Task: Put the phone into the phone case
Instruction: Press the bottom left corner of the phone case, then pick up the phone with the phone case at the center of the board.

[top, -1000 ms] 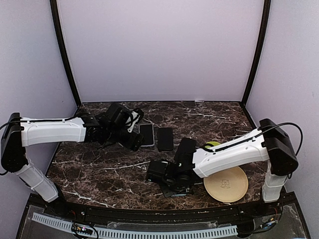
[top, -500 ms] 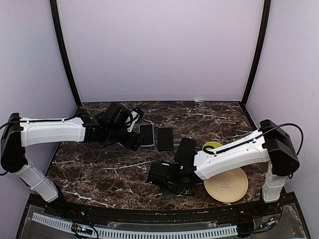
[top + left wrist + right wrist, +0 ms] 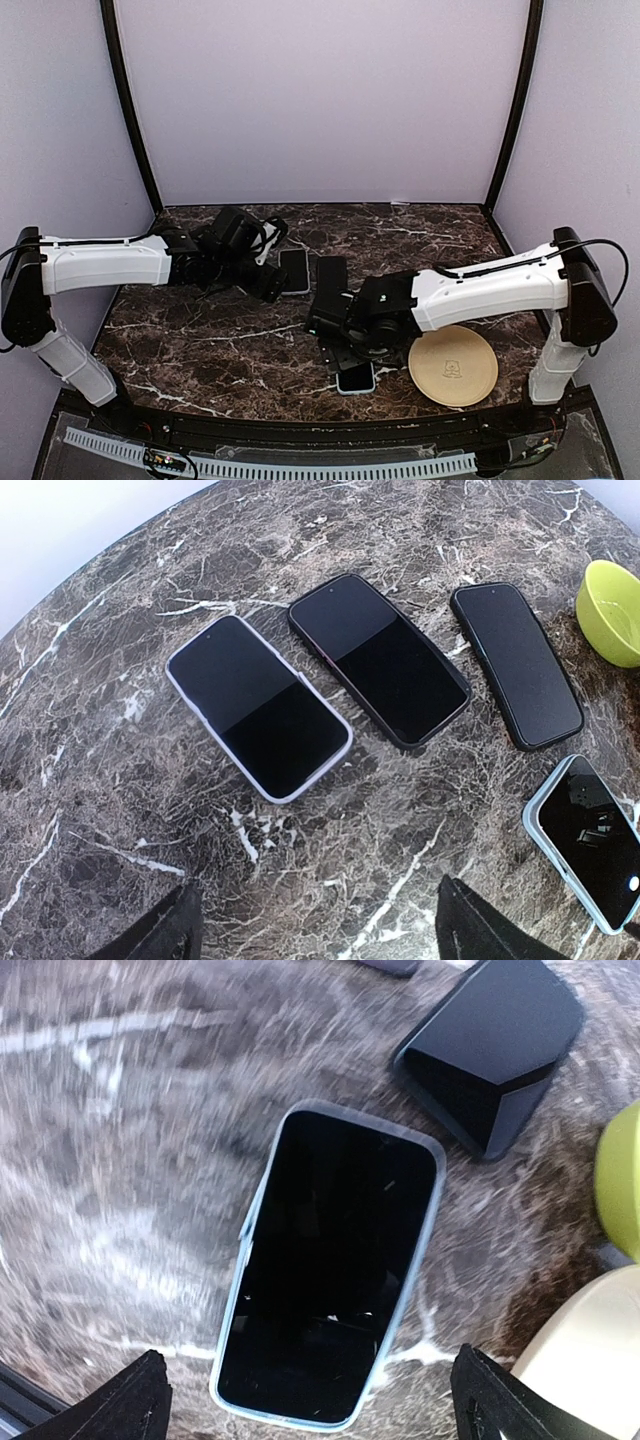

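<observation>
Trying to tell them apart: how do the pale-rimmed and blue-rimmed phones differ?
The pale-rimmed phone has a whitish rim, the blue-rimmed phone light blue. The pale-rimmed phone ends a row of three phones; the blue-rimmed phone lies apart from that row. Both lie flat, screens up.

Tan plate (image 3: 453,365) on marble tbl (image 3: 200,345), front-rt; green bowl (image 3: 612,612) just beside it.

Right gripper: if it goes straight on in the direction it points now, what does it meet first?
Probably the phone in the light blue case, lying flat on the marble table straight ahead of the open right gripper. The view is blurred, so depth is uncertain, but nothing else shows in that line.
</observation>
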Robot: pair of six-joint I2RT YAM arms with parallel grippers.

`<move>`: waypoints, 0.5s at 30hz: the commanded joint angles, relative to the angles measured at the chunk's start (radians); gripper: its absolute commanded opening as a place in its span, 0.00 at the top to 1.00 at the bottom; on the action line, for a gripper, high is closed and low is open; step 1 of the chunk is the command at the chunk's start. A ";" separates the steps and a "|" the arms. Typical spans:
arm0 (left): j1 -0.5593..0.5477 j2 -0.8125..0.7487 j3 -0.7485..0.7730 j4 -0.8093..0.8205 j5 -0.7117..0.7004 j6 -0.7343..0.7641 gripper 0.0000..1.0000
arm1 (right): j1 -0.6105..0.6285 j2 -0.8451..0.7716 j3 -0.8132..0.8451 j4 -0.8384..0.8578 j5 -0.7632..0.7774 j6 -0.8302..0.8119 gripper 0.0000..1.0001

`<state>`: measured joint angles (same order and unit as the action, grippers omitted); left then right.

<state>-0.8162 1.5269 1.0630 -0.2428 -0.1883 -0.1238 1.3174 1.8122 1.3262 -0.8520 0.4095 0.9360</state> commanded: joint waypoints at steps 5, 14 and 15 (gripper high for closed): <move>0.005 -0.040 -0.015 -0.001 0.000 0.013 0.18 | -0.062 -0.001 -0.086 0.113 -0.047 0.056 0.01; 0.006 -0.026 -0.010 -0.007 0.003 0.014 0.18 | -0.070 0.089 -0.118 0.193 -0.149 0.037 0.02; 0.006 -0.026 -0.010 -0.007 0.002 0.014 0.18 | -0.071 0.096 -0.123 0.195 -0.155 0.038 0.01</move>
<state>-0.8162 1.5253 1.0630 -0.2424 -0.1871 -0.1188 1.2514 1.8782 1.2312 -0.7013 0.3000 0.9703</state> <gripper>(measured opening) 0.823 0.985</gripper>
